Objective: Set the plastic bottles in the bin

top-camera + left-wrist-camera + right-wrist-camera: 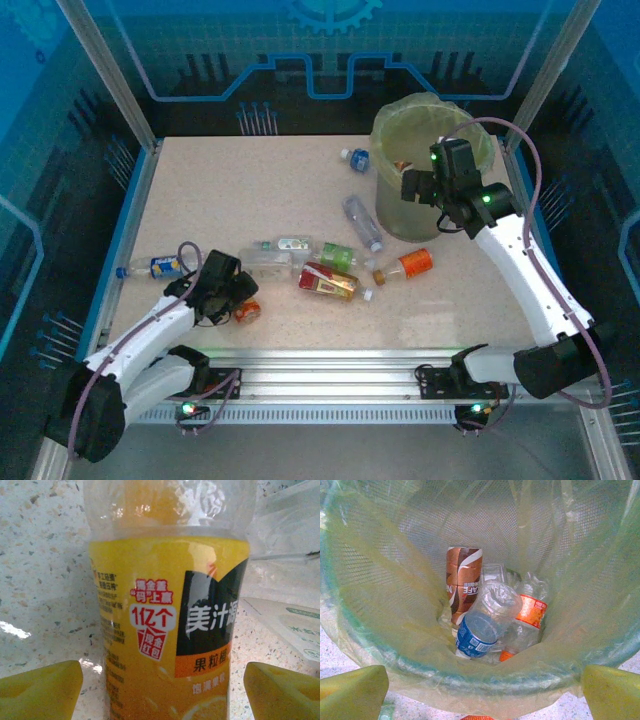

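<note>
My left gripper (232, 300) is low over the table's near left, straddling an orange juice bottle (247, 311). In the left wrist view that bottle (165, 625) lies between the yellow fingertips (45, 687), with a gap on each side; the left gripper (162, 680) is open. My right gripper (420, 185) hangs open above the bin (400, 215), nothing between its fingers. Looking down into the bin (380, 605), I see a brown bottle (463, 577), a blue-labelled clear bottle (482, 622) and an orange-labelled bottle (530, 612) at the bottom.
Several bottles lie on the table: a red one (330, 282), a green-labelled one (335, 255), an orange one (408, 265), a clear one (363, 222), one just left of the bin (355, 158) towards the back, one at the left edge (155, 267).
</note>
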`<move>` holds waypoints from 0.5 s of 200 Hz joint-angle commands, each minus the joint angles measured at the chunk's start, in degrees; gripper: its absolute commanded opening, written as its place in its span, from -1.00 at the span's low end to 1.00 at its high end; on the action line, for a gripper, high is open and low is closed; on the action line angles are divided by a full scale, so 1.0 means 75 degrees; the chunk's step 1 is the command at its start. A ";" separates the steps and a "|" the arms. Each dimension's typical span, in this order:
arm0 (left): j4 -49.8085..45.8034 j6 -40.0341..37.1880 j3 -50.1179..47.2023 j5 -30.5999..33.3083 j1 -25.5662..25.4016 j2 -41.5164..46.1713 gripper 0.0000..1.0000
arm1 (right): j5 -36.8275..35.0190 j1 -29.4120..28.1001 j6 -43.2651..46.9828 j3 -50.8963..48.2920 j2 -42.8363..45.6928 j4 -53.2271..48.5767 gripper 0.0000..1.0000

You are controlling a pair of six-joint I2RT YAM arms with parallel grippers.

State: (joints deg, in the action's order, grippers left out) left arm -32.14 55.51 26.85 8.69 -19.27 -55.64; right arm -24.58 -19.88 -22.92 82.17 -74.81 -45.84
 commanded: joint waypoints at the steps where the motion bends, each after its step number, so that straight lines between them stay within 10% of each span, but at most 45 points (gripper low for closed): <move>1: 0.0225 0.0079 -0.0146 -0.0104 0.0063 -0.0148 0.68 | 0.0032 -0.0124 0.0068 0.0183 0.0047 0.0007 0.99; 100: 0.0365 0.0265 -0.0241 -0.0031 0.0061 -0.0492 0.32 | 0.0020 -0.0127 0.0091 0.0191 0.0165 0.0053 0.99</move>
State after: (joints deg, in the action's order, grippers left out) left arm -29.95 56.55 26.06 8.67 -19.29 -59.11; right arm -24.58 -19.94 -22.85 82.17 -74.78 -45.82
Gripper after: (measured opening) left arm 0.685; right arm 0.996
